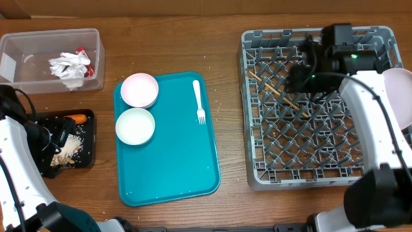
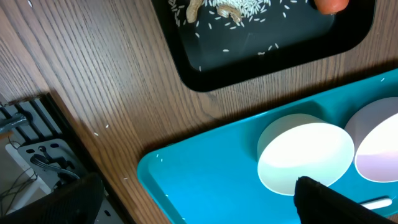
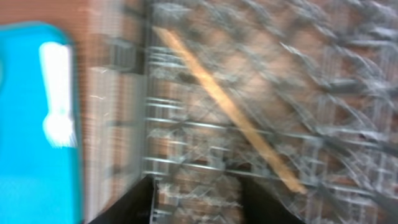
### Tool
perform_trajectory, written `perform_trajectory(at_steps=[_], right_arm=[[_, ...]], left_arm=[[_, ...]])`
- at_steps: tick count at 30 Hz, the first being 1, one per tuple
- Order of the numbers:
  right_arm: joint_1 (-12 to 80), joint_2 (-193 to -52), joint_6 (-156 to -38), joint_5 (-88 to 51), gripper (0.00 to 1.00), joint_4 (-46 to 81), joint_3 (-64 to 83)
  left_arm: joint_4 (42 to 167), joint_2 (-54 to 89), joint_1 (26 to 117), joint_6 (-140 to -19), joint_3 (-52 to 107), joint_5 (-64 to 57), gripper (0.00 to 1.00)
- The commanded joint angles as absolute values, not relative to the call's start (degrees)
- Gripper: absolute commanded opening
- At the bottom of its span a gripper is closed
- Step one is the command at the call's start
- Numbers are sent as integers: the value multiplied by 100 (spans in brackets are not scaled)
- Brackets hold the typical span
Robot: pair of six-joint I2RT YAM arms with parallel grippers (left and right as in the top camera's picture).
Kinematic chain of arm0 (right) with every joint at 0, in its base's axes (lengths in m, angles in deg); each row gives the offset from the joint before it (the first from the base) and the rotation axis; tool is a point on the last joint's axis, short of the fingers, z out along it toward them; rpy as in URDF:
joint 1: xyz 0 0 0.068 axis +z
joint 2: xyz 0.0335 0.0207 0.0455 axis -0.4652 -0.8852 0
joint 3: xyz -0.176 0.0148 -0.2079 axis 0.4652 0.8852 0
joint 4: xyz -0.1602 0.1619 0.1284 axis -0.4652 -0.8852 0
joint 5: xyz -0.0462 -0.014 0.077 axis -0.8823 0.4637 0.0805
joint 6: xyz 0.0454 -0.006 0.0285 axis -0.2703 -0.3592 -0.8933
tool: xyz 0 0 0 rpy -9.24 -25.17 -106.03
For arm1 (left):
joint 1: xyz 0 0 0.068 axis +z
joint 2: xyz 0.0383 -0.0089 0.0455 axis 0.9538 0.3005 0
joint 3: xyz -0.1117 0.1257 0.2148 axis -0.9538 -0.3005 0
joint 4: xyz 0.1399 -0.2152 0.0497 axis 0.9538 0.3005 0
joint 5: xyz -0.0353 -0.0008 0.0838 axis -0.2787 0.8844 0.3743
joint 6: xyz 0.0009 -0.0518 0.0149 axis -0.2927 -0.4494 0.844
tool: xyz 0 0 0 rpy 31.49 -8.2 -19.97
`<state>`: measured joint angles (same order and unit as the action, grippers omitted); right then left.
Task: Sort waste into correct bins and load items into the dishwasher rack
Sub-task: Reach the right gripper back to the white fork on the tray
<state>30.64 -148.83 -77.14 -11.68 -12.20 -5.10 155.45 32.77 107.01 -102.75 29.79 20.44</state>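
Resting on tray (image 1: 174, 161), two bowls (image 1: 140, 89), one fork (image 1: 199, 101), one stick (image 3: 230, 111) in rack (image 1: 248, 116)

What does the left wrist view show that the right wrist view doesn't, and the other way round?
Only the left wrist view: the black tray with scattered grains and an orange carrot piece, plus a white bowl and a pinkish bowl. Only the right wrist view, which is blurred: the grey dishwasher rack, the wooden stick lying in it, and the white fork. Both: the teal tray and the wooden table.

stick (image 1: 267, 85) in rack (image 1: 302, 154) | fork (image 1: 199, 101) on serving tray (image 1: 174, 161), left of rack
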Motion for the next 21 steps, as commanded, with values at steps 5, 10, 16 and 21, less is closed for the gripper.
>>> perform_trajectory(at_steps=[5,10,16,21], right_arm=[[4773,-14476,-7723,84,100,-682,-741],[5776,-14769,-7862,211,100,354,-735],[6463,-15680,-9395,-1754,100,1285,-735],[6651,-16740,-9720,-2353,100,1943,-737]], left_arm=[[15541,3286,10699,-10187,2962,2059,100],[15541,3286,10699,-10187,2962,2059,100],[15541,3286,10699,-10187,2962,2059,100],[15541,3286,10699,-10187,2962,2059,100]])
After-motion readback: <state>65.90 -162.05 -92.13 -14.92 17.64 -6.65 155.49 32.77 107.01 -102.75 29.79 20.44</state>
